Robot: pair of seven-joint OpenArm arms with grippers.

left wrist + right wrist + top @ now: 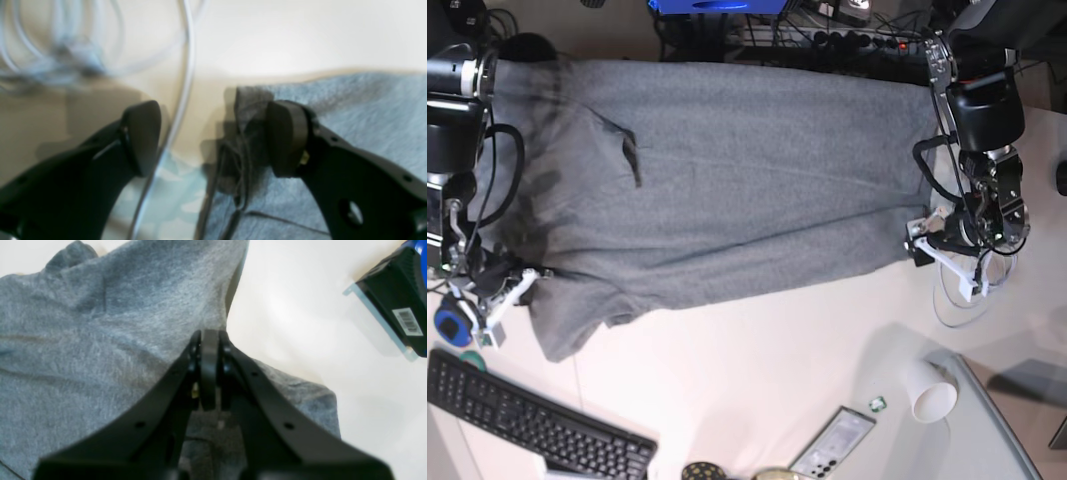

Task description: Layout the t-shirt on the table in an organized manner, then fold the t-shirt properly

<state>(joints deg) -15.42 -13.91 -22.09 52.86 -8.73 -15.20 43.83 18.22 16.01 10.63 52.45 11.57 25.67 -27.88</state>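
Note:
The heather-grey t-shirt [727, 180] lies spread wide across the white table [757, 370], with a dark fold near its left part. My left gripper [215, 136] is open at the shirt's right edge [350, 110]. A bunched bit of cloth rests against the inner face of one finger [287, 136], while the other finger [143, 136] stands over bare table. In the base view this gripper [942, 250] sits at the cloth's right corner. My right gripper [208, 340] is shut on the t-shirt [100, 340] at its edge. It shows in the base view [502, 298] at the lower left corner.
A white cable [181, 100] loops beside the left gripper. A black keyboard [527, 420], a paper cup [927, 388], a phone [832, 445] and a grey glass panel [1002, 430] line the near side. A black and blue box [397, 300] sits beyond the right gripper.

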